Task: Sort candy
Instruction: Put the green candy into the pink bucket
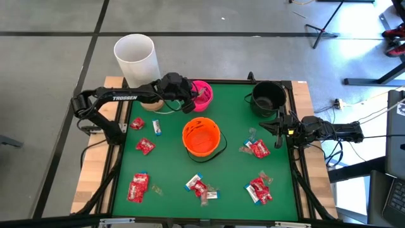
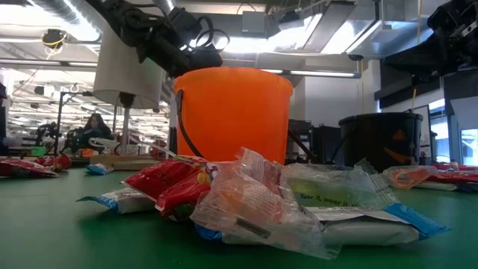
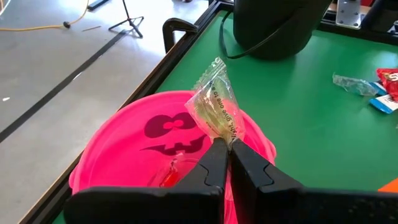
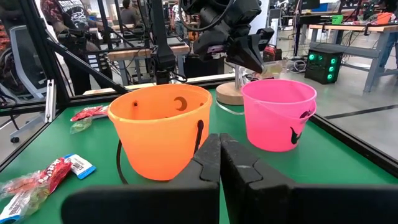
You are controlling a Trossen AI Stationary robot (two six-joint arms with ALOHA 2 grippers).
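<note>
My left gripper [image 1: 193,97] is over the pink bucket [image 1: 204,94] at the far middle of the table, shut on a clear-wrapped candy [image 3: 217,104]. The pink bucket [image 3: 124,155] lies open below the candy. Red-wrapped candy lies scattered on the green mat: at the left [image 1: 145,146], near left [image 1: 137,187], near middle [image 1: 199,187] and right [image 1: 258,149]. In the low view a heap of it [image 2: 246,196] lies in front. My right gripper [image 4: 219,149] waits shut at the table's right edge [image 1: 280,130], touching nothing. My left gripper pinches one end of the clear wrapper [image 3: 224,137] between its two fingertips. The fingers come from the table's left, slanting down. The candy sticks out beyond the fingertips, lifted clear, over the pink bucket's opening.
An orange bucket [image 1: 201,137] stands mid-table, with a black bucket [image 1: 267,97] at the far right. A white cylinder [image 1: 136,59] stands beyond the far left corner. A small blue-ended candy [image 1: 156,127] lies at the left. Clear wrappers [image 3: 354,84] lie by the red candy on the right.
</note>
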